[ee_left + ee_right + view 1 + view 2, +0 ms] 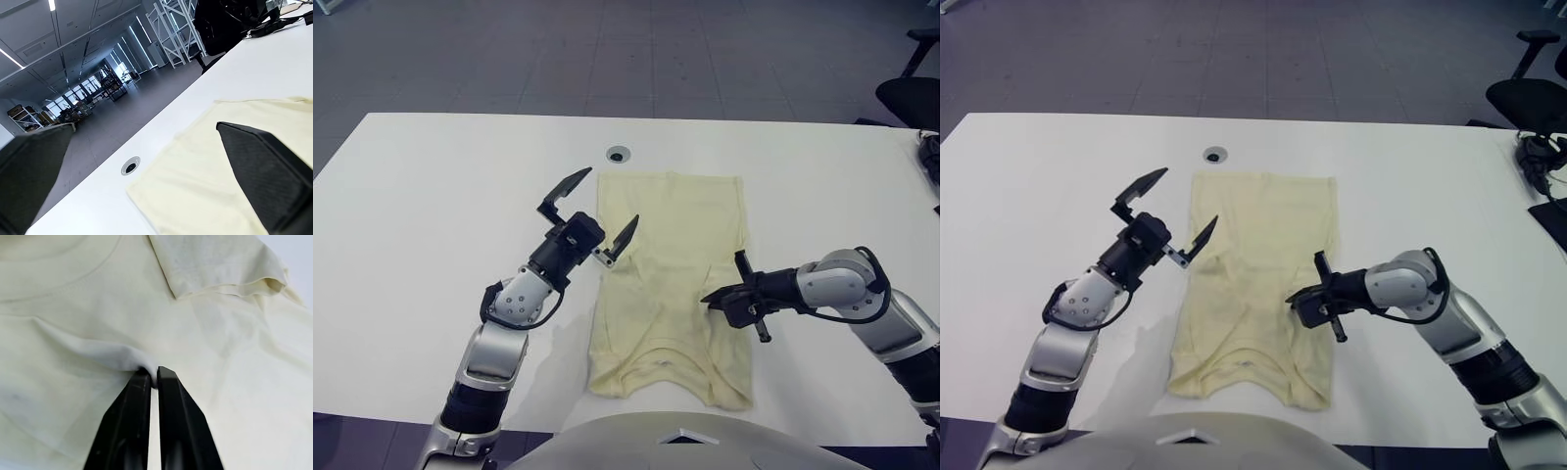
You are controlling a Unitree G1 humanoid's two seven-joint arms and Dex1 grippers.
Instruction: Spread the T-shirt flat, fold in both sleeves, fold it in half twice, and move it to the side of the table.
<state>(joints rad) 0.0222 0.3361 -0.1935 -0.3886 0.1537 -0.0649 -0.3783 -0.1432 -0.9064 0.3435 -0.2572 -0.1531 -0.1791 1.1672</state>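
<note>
A pale yellow T-shirt [668,245] lies lengthwise on the white table [431,196], collar toward me and hem at the far end. Its sleeves look folded inward; one folded sleeve [215,259] shows in the right wrist view. My right gripper [712,299] rests low on the shirt's right side near the middle, shut on a small pinched ridge of fabric [122,360]. My left gripper [609,199] hangs open above the shirt's left edge, holding nothing, one finger [264,171] over the cloth.
A round cable grommet [619,154] sits in the table just beyond the shirt's far left corner. Black cables [930,157] lie at the table's right edge, with an office chair [911,93] behind. Bare table spreads wide to the left.
</note>
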